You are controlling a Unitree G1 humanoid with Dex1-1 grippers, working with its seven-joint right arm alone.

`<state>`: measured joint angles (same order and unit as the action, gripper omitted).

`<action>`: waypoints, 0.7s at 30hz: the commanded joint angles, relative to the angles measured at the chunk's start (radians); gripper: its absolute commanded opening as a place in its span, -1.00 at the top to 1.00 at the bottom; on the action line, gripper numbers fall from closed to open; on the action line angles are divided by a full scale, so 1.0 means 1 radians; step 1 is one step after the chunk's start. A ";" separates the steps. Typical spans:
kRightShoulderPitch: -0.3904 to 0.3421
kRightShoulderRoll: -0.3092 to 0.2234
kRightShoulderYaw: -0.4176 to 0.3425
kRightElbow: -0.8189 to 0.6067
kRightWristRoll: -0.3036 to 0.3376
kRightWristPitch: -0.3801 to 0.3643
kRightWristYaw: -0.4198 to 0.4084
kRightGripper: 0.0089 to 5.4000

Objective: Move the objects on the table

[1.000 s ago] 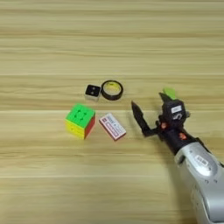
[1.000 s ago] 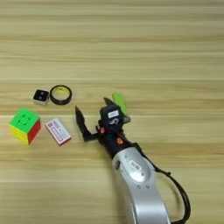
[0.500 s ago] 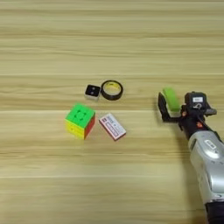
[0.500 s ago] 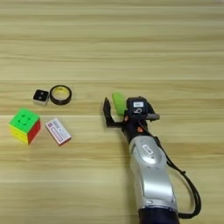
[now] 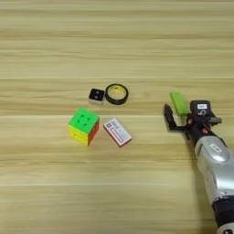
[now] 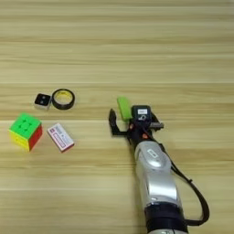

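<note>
A colour puzzle cube with a green top sits left of centre on the light-wood table. Just right of it lies a flat red-and-white box. Further right a flat green bar lies on the wood. My right gripper is at the bar's near end and is open. One black finger stands left of the bar, apart from it. The other finger is hidden behind the gripper's body. In the right eye view the same bar and gripper sit at centre.
A black ring and a small black-and-white block lie side by side behind the cube and box. My silver forearm runs from the gripper down to the lower right corner.
My gripper swung right, away from the red-and-white box, and came to the green bar's near end. Over the last half second it barely moved. The objects stayed put.
</note>
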<state>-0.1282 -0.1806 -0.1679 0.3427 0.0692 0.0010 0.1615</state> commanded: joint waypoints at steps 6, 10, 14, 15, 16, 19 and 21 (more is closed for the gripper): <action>-0.068 -0.028 -0.011 0.008 0.017 -0.047 0.011 -0.91; -0.068 -0.029 -0.010 0.012 0.023 -0.048 0.017 -0.71; -0.066 -0.028 -0.012 0.007 0.030 -0.044 0.023 -0.55; -0.065 -0.027 -0.011 0.006 0.030 -0.044 0.023 -0.51; -0.065 -0.027 -0.011 0.004 0.030 -0.043 0.024 -0.48; -0.063 -0.026 -0.009 0.001 0.031 -0.042 0.026 -0.39; -0.062 -0.025 -0.008 0.000 0.032 -0.041 0.026 -0.31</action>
<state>-0.1437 -0.1870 -0.1688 0.3817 0.0901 -0.0306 0.1864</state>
